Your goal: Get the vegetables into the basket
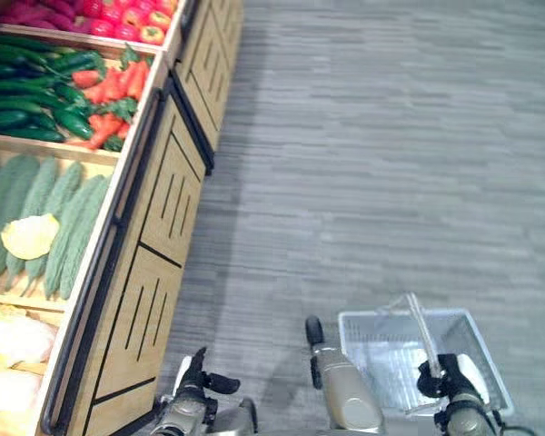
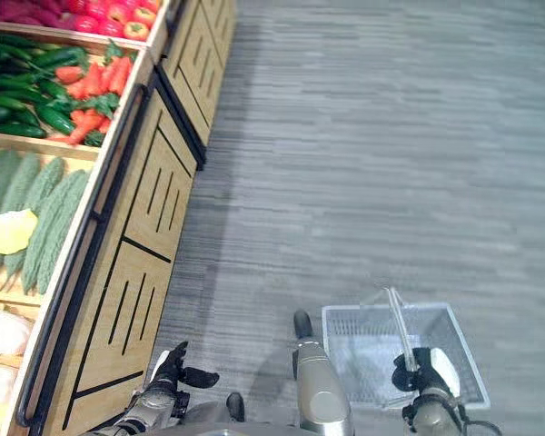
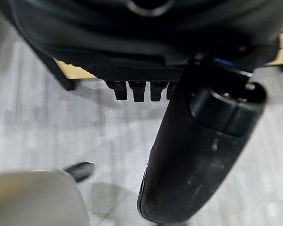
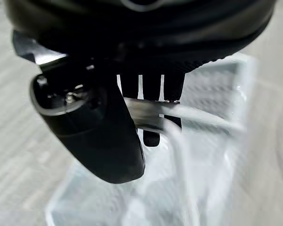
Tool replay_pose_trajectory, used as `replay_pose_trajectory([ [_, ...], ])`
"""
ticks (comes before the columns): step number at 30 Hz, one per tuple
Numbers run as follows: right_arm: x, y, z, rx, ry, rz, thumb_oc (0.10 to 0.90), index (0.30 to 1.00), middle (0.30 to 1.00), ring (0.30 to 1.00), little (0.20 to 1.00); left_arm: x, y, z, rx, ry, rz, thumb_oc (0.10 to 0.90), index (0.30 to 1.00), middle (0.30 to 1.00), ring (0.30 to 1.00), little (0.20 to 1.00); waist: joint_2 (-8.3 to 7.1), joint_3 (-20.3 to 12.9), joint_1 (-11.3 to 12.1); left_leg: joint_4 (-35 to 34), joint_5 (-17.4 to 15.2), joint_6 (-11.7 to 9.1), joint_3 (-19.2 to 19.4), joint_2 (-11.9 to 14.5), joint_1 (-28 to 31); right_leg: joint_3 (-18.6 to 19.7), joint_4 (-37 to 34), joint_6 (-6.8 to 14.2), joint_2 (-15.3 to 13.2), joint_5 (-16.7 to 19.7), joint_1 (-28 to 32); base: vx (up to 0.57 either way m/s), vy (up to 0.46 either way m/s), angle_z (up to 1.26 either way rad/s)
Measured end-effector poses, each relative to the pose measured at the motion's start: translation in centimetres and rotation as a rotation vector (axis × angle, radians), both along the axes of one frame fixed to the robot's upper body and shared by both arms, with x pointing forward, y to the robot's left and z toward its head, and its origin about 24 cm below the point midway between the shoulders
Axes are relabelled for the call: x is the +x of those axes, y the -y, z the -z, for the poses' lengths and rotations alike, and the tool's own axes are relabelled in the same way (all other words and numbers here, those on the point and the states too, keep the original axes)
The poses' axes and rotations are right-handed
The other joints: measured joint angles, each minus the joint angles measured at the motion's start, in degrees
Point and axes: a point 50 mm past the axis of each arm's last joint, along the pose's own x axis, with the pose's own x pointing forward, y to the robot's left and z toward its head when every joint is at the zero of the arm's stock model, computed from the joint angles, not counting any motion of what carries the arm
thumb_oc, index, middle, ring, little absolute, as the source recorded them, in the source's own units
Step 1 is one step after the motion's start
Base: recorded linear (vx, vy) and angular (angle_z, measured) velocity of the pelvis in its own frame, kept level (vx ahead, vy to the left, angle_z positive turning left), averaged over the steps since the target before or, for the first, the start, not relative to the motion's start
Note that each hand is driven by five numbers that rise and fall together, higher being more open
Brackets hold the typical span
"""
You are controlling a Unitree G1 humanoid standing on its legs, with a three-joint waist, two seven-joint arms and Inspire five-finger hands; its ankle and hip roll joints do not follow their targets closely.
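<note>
Basket: a pale plastic basket [image 1: 454, 350] hangs low at the robot's right side, over the grey floor [image 1: 372, 145]; I see nothing in it yet.
Right hand: the right hand [image 4: 94, 136] is clamped on the basket's plastic handle [image 4: 179, 113], fingers curled over the bar with the thumb beside it (the wrist view shows this plainly).
Left hand: the left hand [image 2: 173, 372] hangs low beside the wooden stand [image 1: 154, 272], fingers relaxed and apart, holding nothing.
Vegetables: all on the stand, well apart from the basket.
Top bin: red peppers or tomatoes [image 1: 127, 18], I cannot tell which, with some dark pink roots beside them.
Second bin: dark green cucumbers [image 1: 27, 91] next to orange-red carrots [image 1: 113, 91] with leafy tops.
Third bin: long, pale green ridged gourds [image 1: 68, 227] lying side by side, with a roundish yellow vegetable [image 1: 29, 236] on top of them.
Lowest bin: pale cabbage-like heads [image 1: 9, 341], partly cut off at the edge.
Handling, as I judge it: cucumbers and carrots look stiff and light, best taken round the middle; the cucumber's skin may be slick. The gourds are long, so a mid-length hold should keep them from tipping. The round red ones could roll.
Basket handling: light and rigid, though it may swing on its handle.
</note>
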Motion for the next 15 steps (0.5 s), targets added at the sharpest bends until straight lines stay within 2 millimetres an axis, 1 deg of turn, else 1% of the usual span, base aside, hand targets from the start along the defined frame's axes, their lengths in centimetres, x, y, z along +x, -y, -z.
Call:
replay_pose_trajectory([
  [1,0.1,0.5,-0.4,-0.016,0.007,-0.007,0.400,0.300,0.300,0.300,0.300,0.1,0.1,0.0,-0.002,0.003,0.000,0.900,1.000,1.000,1.000,1.000,0.29,-0.15,-0.15,0.87,1.31,-1.11,-1.84,0.78,-0.51,-1.46,0.47,-0.54,-0.11,-1.36,0.75,0.15,-0.241,0.86],
  [2,-0.1,1.0,-0.7,-0.030,0.003,-0.012,0.400,0.300,0.300,0.300,0.300,0.4,0.1,-0.1,-0.003,0.009,0.000,0.900,1.000,1.000,1.000,1.000,0.24,-0.15,-0.34,2.16,1.82,-2.79,-3.63,0.88,-0.78,-2.87,1.08,-1.29,-0.33,-2.40,1.60,0.10,-0.185,0.62],
  [3,-0.1,1.3,-0.8,-0.039,0.002,-0.012,0.400,0.300,0.300,0.300,0.300,0.4,0.1,-0.2,-0.005,0.012,-0.002,0.900,1.000,1.000,1.000,1.000,0.24,-0.15,0.04,2.95,1.38,-3.14,-4.21,0.78,-1.05,-3.21,1.48,-1.46,-0.26,-2.52,1.76,0.14,-0.276,0.50],
  [4,0.2,1.6,-1.2,-0.047,0.016,-0.022,0.400,0.300,0.300,0.300,0.300,0.5,0.2,-0.2,-0.009,0.014,-0.006,0.900,1.000,1.000,1.000,1.000,0.34,-0.19,0.48,2.88,4.03,-2.77,-4.52,0.66,-1.75,-3.98,1.74,-2.41,-0.25,-3.42,2.34,0.09,-0.198,0.40],
  [5,0.0,1.7,-1.3,-0.051,0.015,-0.022,0.400,0.300,0.300,0.300,0.300,0.7,0.3,-0.2,-0.013,0.018,-0.011,0.900,1.000,1.000,1.000,1.000,0.26,-0.15,0.36,4.20,4.47,-2.74,-4.20,0.97,-2.56,-5.18,1.78,-2.80,-0.61,-4.53,3.18,0.07,-0.259,0.73],
  [6,-0.6,1.9,-1.1,-0.054,-0.002,-0.015,0.400,0.300,0.300,0.300,0.300,0.9,0.4,-0.3,-0.015,0.024,-0.006,0.900,1.000,1.000,1.000,1.000,0.30,-0.17,-0.07,6.35,5.11,-3.41,-4.73,1.40,-4.04,-7.23,1.71,-3.15,-1.08,-5.32,4.38,0.04,-0.245,1.47],
  [7,-1.9,1.7,-0.6,-0.043,-0.023,0.007,0.400,0.300,0.300,0.300,0.300,1.5,1.3,-0.5,-0.031,0.041,-0.002,0.900,1.000,1.000,1.000,1.000,-0.18,0.03,-0.06,10.12,7.29,-3.48,-0.13,2.19,-7.07,-11.03,1.27,-4.44,-2.64,-6.49,6.91,0.05,-0.358,1.63],
  [8,-2.8,1.6,-0.3,-0.034,-0.038,0.028,0.400,0.300,0.300,0.300,0.300,1.8,1.4,-0.6,-0.028,0.045,0.005,0.900,1.000,1.000,1.000,1.000,-1.13,0.33,-0.24,12.70,7.02,-3.73,4.17,3.51,-8.23,-13.07,0.29,-4.58,-3.40,-6.85,7.98,0.02,-0.192,1.61],
  [9,-3.2,1.4,0.1,-0.022,-0.052,0.040,0.400,0.300,0.300,0.300,0.300,1.8,1.6,-0.5,-0.029,0.043,0.016,0.900,1.000,1.000,1.000,1.000,-1.11,0.32,-0.40,12.35,6.46,-3.39,8.67,4.91,-8.74,-15.23,0.05,-4.66,-3.82,-6.86,9.16,0.06,-0.152,1.76],
  [10,-4.6,0.8,0.9,0.004,-0.070,0.092,0.400,0.300,0.300,0.300,0.300,2.2,2.0,-0.6,-0.028,0.040,0.050,0.900,1.000,1.000,1.000,1.000,-1.30,0.16,-2.09,10.68,5.63,-3.71,20.98,9.01,-10.10,-20.97,-1.74,-5.40,-4.83,-7.42,11.69,0.09,-0.059,2.04],
  [11,-5.3,0.1,1.5,0.032,-0.088,0.120,0.400,0.300,0.300,0.300,0.300,2.4,2.3,-0.7,-0.024,0.050,0.078,0.900,1.000,1.000,1.000,1.000,-1.23,0.10,-0.99,7.43,5.10,-3.25,29.18,11.11,-11.69,-24.26,-2.74,-4.43,-5.03,-8.22,12.38,0.09,-0.058,2.06],
  [12,-5.5,-0.4,1.8,0.048,-0.083,0.145,0.400,0.300,0.300,0.300,0.300,2.3,2.3,-0.7,-0.022,0.041,0.081,0.900,1.000,1.000,1.000,1.000,-0.98,-0.06,-1.02,4.70,5.15,-3.62,32.76,11.70,-12.50,-27.26,-3.50,-4.24,-4.94,-7.82,12.99,0.06,-0.010,1.44],
  [13,-5.7,-0.7,2.1,0.063,-0.083,0.160,0.400,0.300,0.300,0.300,0.300,2.4,2.2,-0.7,-0.015,0.036,0.081,0.900,1.000,1.000,1.000,1.000,-0.98,-0.07,-1.28,2.53,5.40,-3.27,33.55,11.48,-13.05,-28.70,-3.41,-4.17,-4.94,-7.76,13.18,0.05,0.035,0.89],
  [14,-5.3,-0.9,2.0,0.070,-0.068,0.153,0.400,0.300,0.300,0.300,0.300,2.0,1.9,-0.5,-0.007,0.017,0.077,0.900,1.000,1.000,1.000,1.000,-0.93,-0.10,-0.69,1.58,5.43,-3.21,32.85,11.22,-13.07,-28.94,-2.81,-3.79,-4.87,-8.02,12.84,0.09,0.087,0.54],
  [15,-4.9,-0.7,1.8,0.062,-0.043,0.149,0.400,0.300,0.300,0.300,0.300,1.6,1.8,-0.3,-0.008,-0.003,0.060,0.900,1.000,1.000,1.000,1.000,-0.07,-0.63,-0.35,0.64,5.50,-3.09,33.22,10.80,-12.69,-30.37,-2.92,-2.58,-4.93,-8.46,12.82,0.10,0.131,0.45],
])
